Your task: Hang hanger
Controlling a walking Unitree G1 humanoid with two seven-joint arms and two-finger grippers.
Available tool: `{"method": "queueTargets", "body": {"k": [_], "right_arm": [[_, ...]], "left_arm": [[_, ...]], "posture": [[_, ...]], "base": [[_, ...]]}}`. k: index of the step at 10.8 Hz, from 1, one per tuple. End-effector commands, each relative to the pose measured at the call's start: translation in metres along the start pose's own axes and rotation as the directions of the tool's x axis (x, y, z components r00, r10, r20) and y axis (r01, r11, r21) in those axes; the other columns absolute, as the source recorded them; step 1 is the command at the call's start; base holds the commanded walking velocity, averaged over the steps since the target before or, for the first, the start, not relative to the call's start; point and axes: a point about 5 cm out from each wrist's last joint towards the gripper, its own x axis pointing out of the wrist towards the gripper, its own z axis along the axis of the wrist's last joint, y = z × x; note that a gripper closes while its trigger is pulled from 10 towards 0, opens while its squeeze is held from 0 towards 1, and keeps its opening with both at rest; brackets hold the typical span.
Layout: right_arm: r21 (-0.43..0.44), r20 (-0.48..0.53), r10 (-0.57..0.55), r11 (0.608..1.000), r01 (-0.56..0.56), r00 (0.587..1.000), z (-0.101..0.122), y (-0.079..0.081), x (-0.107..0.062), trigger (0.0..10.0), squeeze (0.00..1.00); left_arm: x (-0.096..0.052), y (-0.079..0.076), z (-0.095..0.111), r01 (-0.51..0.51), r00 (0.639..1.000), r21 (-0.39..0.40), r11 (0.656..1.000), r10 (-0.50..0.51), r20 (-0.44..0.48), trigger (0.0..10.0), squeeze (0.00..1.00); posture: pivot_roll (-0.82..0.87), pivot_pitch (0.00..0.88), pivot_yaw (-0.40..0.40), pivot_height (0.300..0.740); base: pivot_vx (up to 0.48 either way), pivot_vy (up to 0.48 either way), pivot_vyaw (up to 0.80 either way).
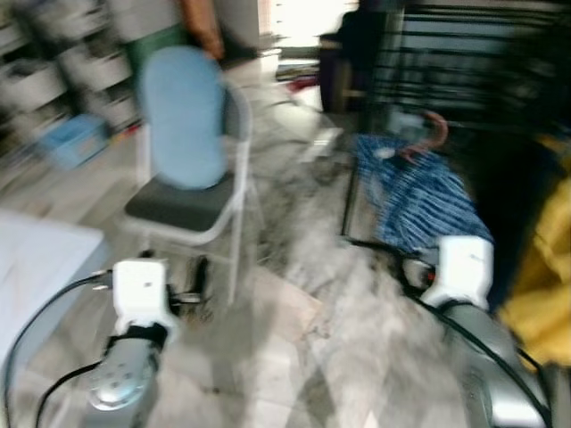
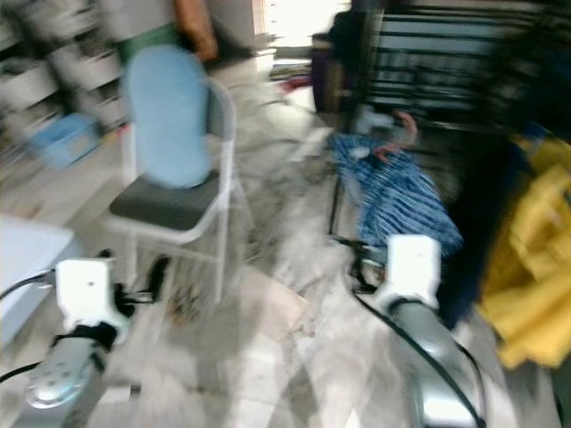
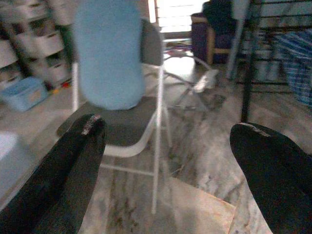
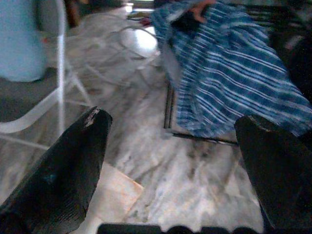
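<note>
the head views were blurred. both arms were raised low before the robot over a grey marbled floor (image 1: 303, 348). the left gripper (image 3: 165, 161) had its two black fingers (image 3: 73, 165) spread wide apart with nothing between them, and it looked toward a white-framed folding chair (image 1: 192, 209) with a dark grey seat and a pale blue cushion (image 1: 185, 116) leaning upright against its back. the right gripper (image 4: 175, 161) was likewise spread wide and empty, and it faced a blue striped garment (image 4: 234, 73) that hung down from a dark metal rack (image 1: 446, 53). at the top of that garment a reddish-brown hanger hook (image 1: 433, 132) curved up near the rack's bars; whether it sat over a bar could not be told through the blur. the garment's hem ended just above the floor, close to the right gripper but well apart from the left. a heap of yellow cloth (image 1: 544, 294) lay at the robot's right, beside the right arm. shelves with white bins (image 1: 53, 62) and a light blue basket (image 1: 76, 138) stood behind the chair to the left.
</note>
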Motion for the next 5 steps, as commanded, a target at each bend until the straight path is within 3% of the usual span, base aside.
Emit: {"method": "queueTargets", "body": {"k": [1,2,5], "right_arm": [[-0.001,-0.002,-0.019,1.0,0.019,1.0,0.0006,-0.0026,-0.001,10.0,0.0],[0.002,0.003,-0.016,1.0,0.016,1.0,0.0009,-0.0009,-0.0006,10.0,0.0],[0.009,0.001,-0.069,0.998,0.069,0.998,0.0012,-0.0051,0.0017,10.0,0.0]], "left_arm": [[0.0002,-0.0028,-0.0021,0.021,1.0,0.0,1.0,-0.021,-0.018,10.0,0.0],[0.0,-0.0027,-0.0026,0.025,0.999,0.009,1.0,-0.024,-0.021,10.0,0.0],[0.0055,-0.0027,0.002,0.028,0.999,0.006,1.0,-0.028,-0.016,10.0,0.0]], "posture": [[-0.08,0.096,0.073,0.74],[-0.08,0.098,0.074,0.74],[-0.07,0.111,0.08,0.74]], "base": [[0.0,0.368,-0.73],[0.0,0.322,0.0],[0.0,0.0,0.0]]}}
